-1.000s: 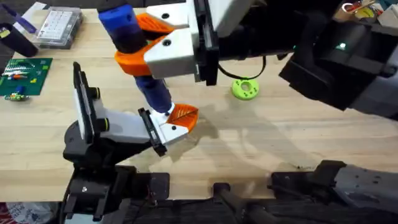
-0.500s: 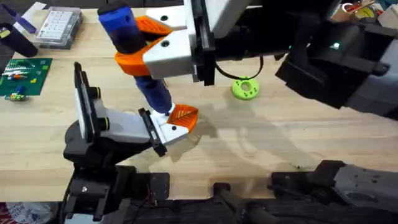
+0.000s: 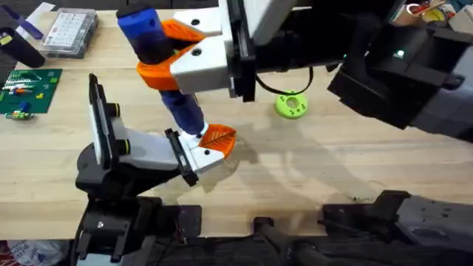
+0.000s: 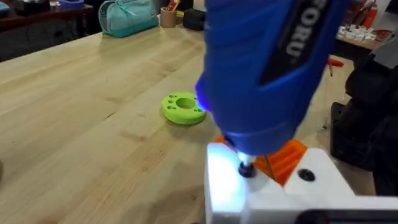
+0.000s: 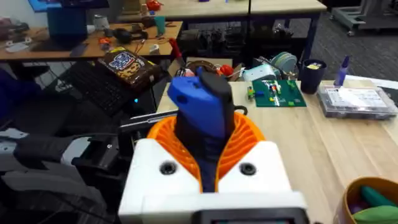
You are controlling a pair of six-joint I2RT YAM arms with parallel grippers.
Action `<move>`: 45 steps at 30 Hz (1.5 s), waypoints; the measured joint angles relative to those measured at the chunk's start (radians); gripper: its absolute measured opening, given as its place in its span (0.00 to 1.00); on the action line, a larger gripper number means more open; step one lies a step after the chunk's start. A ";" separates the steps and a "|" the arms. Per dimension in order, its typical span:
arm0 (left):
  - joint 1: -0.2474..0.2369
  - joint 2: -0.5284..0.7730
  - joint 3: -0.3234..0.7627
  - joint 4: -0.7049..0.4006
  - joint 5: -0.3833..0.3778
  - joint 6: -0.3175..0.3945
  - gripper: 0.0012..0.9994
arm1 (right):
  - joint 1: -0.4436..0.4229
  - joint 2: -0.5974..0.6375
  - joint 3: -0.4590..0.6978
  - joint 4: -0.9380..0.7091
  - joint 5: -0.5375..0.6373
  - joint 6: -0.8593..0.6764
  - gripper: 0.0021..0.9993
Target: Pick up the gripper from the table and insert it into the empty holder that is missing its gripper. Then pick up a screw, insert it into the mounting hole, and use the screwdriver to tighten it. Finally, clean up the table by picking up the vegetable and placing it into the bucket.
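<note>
My right gripper [image 3: 167, 52], white with orange pads, is shut on the blue screwdriver [image 3: 159, 55], which slants down toward the holder [image 3: 148, 151] at the end of my left arm. The orange ribbed gripper [image 3: 218, 137] sits in the holder's tip on its white base piece [image 4: 261, 193]. The screwdriver's bit [image 4: 247, 167] touches that base piece, and the screw is hidden under it. From the right wrist, the screwdriver [image 5: 199, 115] stands between the pads of my right gripper [image 5: 202, 165]. The bucket [image 5: 349, 198] holds green and purple pieces. I cannot tell whether one is the vegetable.
A lime-green disc [image 3: 291, 105] with holes lies on the table to the right of the holder. A clear compartment box [image 3: 70, 31] and a green circuit board [image 3: 26, 90] lie at the far left. The right arm's dark links [image 3: 399, 66] hang over the table's right side.
The right arm's dark upper links have shifted slightly left. The screwdriver, the holder and the orange gripper stay where they were.
</note>
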 joint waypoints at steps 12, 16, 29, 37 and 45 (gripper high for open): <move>0.000 0.000 0.000 0.000 0.004 -0.004 0.01 | 0.000 -0.009 -0.013 0.007 -0.004 0.001 0.08; 0.000 0.000 0.000 -0.001 0.006 -0.004 0.01 | 0.000 -0.009 -0.014 0.003 -0.017 0.000 0.08; 0.000 0.009 0.000 -0.003 0.022 -0.007 0.01 | -0.001 -0.022 -0.022 -0.021 -0.028 -0.008 0.08; 0.000 0.013 0.000 -0.004 0.024 -0.011 0.01 | -0.002 -0.034 -0.045 -0.003 -0.032 -0.009 0.08; 0.000 0.015 0.000 -0.004 0.024 -0.013 0.01 | -0.002 -0.035 -0.056 0.014 -0.034 -0.012 0.08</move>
